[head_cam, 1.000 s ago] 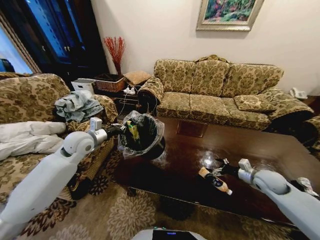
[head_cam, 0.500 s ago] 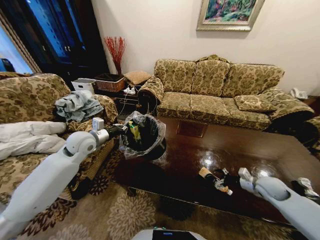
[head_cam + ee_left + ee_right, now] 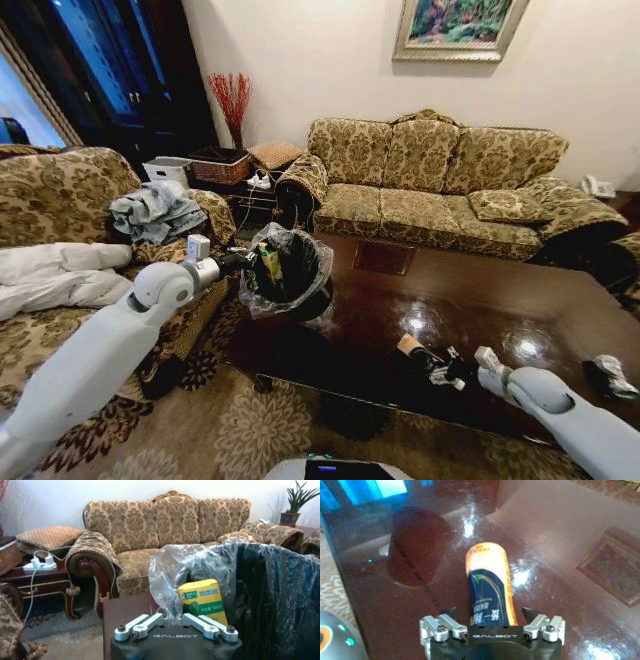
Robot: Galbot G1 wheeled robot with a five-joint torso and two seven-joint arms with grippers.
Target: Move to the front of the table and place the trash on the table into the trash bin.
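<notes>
right gripper (image 3: 490, 619) spread wide around the bottle (image 3: 487, 587) lying on the table (image 3: 480, 290); left gripper (image 3: 172, 624) clamped on the trash bin (image 3: 292, 268) bag rim.

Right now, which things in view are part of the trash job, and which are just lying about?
Part of the job:
the table
the bottle, lying on it inside the open right gripper
the trash bin, its rim pinched by the left gripper
a small crumpled item at the table's right end

Just lying about:
wicker basket
clothes pile
power strip
</notes>
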